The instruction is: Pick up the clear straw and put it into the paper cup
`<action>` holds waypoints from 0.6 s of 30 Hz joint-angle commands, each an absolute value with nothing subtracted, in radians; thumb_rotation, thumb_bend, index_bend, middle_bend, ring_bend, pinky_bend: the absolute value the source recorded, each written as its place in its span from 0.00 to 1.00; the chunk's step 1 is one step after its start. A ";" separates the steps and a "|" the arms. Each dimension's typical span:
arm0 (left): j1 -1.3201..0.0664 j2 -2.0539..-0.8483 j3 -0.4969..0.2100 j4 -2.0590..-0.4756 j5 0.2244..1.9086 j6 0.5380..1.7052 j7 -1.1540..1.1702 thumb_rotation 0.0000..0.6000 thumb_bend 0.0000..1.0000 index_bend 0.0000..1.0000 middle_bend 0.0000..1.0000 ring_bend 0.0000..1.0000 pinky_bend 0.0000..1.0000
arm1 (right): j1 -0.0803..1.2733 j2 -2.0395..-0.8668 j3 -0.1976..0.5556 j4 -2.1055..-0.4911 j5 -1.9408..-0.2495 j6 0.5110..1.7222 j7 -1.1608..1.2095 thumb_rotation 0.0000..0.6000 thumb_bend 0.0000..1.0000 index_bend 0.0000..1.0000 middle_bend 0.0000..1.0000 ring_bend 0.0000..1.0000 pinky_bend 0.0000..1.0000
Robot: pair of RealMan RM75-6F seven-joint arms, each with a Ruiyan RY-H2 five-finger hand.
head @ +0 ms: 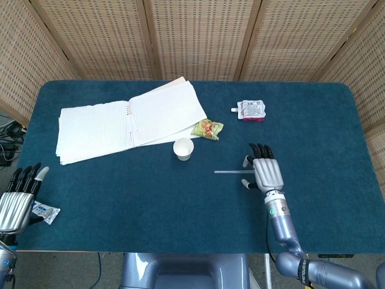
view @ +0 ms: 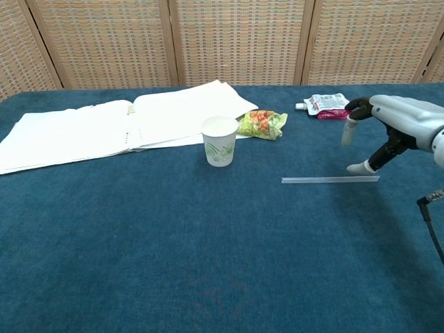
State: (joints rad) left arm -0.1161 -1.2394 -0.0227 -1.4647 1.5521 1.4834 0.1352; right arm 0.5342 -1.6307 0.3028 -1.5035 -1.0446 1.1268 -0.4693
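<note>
Right robot hand (head: 263, 170) hovered open and empty over one end of the thin clear plastic straw (view: 330, 180), lying flat on the blue worktop (head: 150, 205) right of the white paper cup (view: 220, 141); fingertips might roll it away.

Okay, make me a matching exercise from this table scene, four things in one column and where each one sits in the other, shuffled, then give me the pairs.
Things:
1. paper cup
2. clear straw
3. right hand
4. left hand

Places:
A. above one end of the straw, fingers apart
B. at the near table corner, by a small white packet
C. upright, beside the open notebook
D. flat on the blue cloth

Pairs: 1-C, 2-D, 3-A, 4-B
</note>
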 commanded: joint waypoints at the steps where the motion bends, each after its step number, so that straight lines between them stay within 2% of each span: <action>1: -0.119 -1.242 -0.022 -1.461 1.547 1.475 0.131 1.00 0.08 0.00 0.00 0.00 0.00 | 0.564 -1.665 0.311 -1.470 -1.020 1.105 -0.477 1.00 0.39 0.49 0.17 0.00 0.01; 18: -0.135 -1.254 -0.022 -1.436 1.527 1.439 0.116 1.00 0.08 0.00 0.00 0.00 0.00 | 0.661 -1.766 0.314 -1.264 -0.929 1.002 -0.450 1.00 0.46 0.51 0.18 0.00 0.02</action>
